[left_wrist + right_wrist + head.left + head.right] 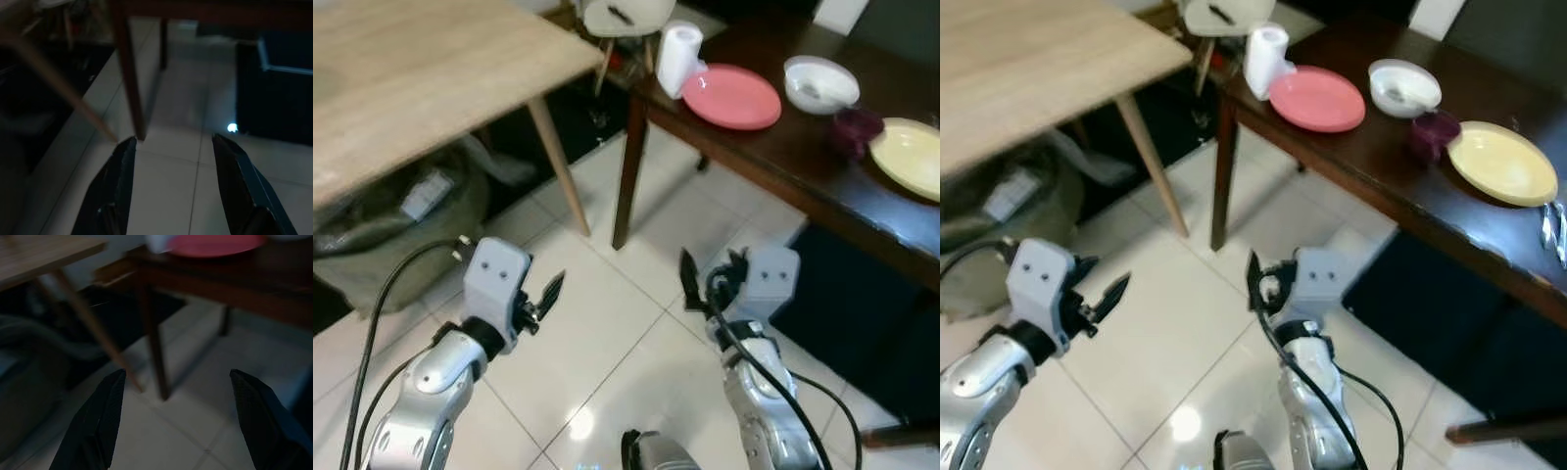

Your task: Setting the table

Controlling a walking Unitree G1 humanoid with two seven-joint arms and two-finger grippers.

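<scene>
A dark wooden table [781, 149] stands ahead on the right. On it lie a pink plate [732, 96], a white bowl [820, 83], a purple cup [855, 129] and a yellow plate [1501, 162]. A white paper roll [678, 57] stands at the table's near corner, and cutlery [1552, 227] lies beside the yellow plate. My left gripper [548, 297] and right gripper [710, 279] hover low over the tiled floor, short of the table. Both are open with nothing between the fingers, as the left wrist view [172, 138] and right wrist view [177, 372] show.
A light wooden table [411, 78] fills the upper left, with a grey-green bag [401, 215] under it. A white chair [626, 15] stands behind. The dark table's leg [628, 166] is just ahead. A dark mat [862, 323] lies on the floor at the right.
</scene>
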